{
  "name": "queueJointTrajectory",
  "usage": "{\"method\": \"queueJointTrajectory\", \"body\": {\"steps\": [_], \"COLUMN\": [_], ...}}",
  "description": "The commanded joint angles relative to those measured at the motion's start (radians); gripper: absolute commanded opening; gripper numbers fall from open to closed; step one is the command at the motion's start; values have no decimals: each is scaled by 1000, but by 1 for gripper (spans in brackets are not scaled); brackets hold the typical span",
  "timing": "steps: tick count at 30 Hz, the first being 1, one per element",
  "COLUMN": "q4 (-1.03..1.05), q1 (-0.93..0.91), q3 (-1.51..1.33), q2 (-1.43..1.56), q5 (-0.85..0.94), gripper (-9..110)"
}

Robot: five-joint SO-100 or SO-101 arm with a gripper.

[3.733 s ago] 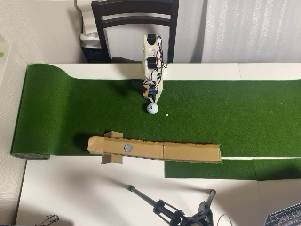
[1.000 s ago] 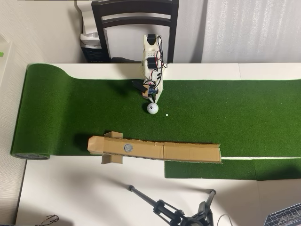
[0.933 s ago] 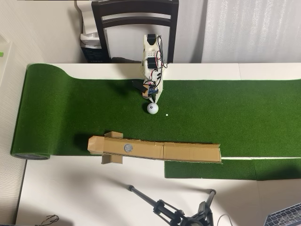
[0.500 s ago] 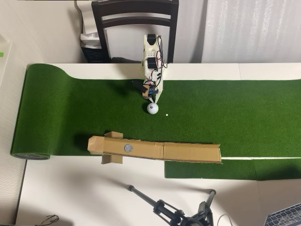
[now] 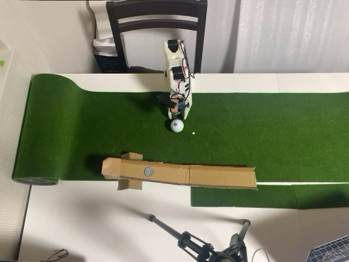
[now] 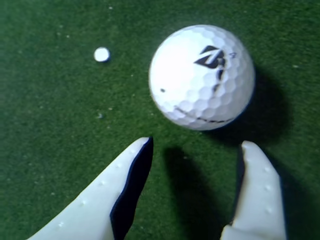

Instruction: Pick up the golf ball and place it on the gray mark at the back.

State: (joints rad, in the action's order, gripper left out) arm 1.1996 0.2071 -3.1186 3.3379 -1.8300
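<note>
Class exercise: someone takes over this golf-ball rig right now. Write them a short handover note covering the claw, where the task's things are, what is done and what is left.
Claw: open and empty, fingertips just short of the golf ball, gap lined up roughly with it.
Golf ball: on the green turf, beside a tiny white dot, not gripped.
Gray mark: on the cardboard strip at the turf's edge, bare.
Done: approach only.
Left: move the claw around the ball, close, lift, carry to the gray mark, release.

White table (image 5: 82,218) under green turf mat (image 5: 82,131), cardboard ramp (image 5: 218,176), tripod (image 5: 202,248).
</note>
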Motion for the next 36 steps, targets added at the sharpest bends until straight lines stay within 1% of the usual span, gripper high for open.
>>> {"method": "queueJointTrajectory", "body": {"steps": [1,7,11,19,36], "q4": [5,34,54,187,184], "q1": [35,23,28,37,23], "q3": [-77,-49,46,198,253], "q2": [78,78,78,77,64], "q5": [6,6,6,6,8], "gripper": [28,28,28,29,29]}}
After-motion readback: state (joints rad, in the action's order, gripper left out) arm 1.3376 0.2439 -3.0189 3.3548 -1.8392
